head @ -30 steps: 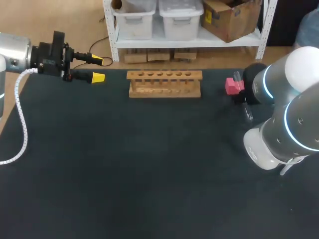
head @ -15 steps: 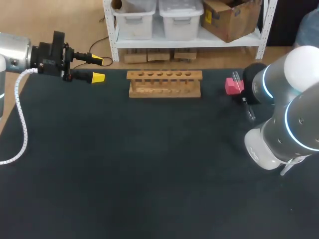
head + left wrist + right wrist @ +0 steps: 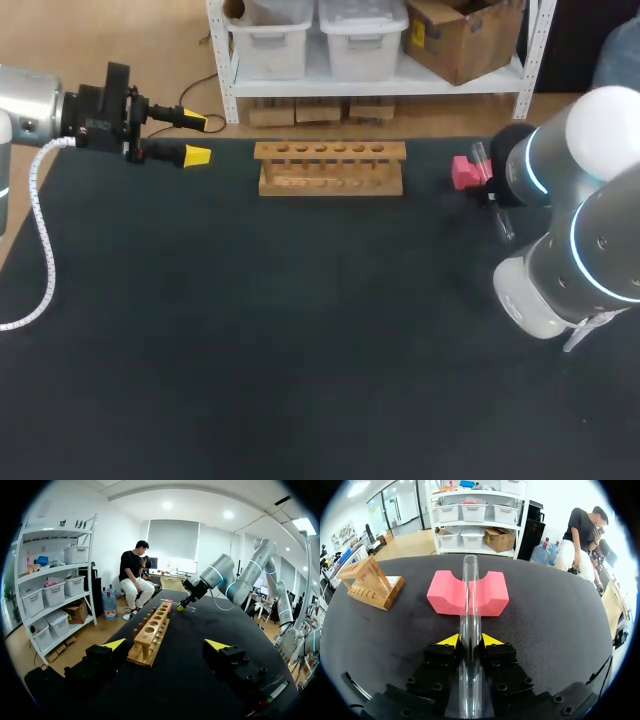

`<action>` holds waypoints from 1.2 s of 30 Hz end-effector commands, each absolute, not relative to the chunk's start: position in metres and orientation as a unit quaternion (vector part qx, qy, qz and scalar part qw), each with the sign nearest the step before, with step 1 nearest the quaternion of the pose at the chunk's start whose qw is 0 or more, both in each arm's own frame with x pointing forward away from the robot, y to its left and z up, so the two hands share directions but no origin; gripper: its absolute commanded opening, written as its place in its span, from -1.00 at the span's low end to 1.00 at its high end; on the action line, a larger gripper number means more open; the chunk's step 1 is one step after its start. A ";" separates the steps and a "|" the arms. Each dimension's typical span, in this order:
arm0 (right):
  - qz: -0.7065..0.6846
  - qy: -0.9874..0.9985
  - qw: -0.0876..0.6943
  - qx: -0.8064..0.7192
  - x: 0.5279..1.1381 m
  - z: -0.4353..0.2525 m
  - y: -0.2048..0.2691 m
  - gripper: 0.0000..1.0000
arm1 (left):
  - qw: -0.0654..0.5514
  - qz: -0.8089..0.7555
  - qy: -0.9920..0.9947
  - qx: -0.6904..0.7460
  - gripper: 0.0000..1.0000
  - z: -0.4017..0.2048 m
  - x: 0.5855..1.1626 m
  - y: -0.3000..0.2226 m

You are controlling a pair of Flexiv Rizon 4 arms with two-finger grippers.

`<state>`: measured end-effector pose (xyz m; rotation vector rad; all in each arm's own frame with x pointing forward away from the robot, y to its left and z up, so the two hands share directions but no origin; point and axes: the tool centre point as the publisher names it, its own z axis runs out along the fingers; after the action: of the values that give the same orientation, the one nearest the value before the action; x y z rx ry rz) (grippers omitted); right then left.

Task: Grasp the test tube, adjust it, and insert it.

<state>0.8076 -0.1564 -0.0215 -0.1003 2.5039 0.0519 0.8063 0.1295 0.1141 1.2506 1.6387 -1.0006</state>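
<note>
A clear glass test tube lies lengthwise between the yellow-tipped fingers of my right gripper, which is shut on its lower part. The tube's open end reaches out over the groove of a pink foam block. In the head view my right arm covers that gripper at the table's right. One end of the tube shows below the wrist, beside the pink block. The wooden rack with a row of holes stands at the back middle. My left gripper hangs open at the far left, holding nothing.
The table is covered by a dark mat. In the left wrist view the rack stands just ahead of the left gripper, and my right arm's gripper with the tube shows beyond the rack's far end.
The right gripper's fingers have come together on the test tube and its arm has shifted slightly. The left arm and the rack have not moved.
</note>
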 end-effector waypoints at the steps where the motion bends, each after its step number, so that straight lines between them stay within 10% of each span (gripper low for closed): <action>1: 0.005 0.948 0.316 -0.030 0.803 -0.014 -0.152 -1.00 | 0.414 -0.398 0.651 0.497 1.00 0.113 0.806 0.130; 36: -0.094 0.937 0.335 0.020 0.731 0.076 -0.093 -1.00 | 0.414 -0.398 0.651 0.497 1.00 0.113 0.806 0.130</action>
<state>0.7449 -0.1001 0.0677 0.0072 2.4603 -0.1147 0.8063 0.1295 0.1141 1.2506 1.6387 -1.0006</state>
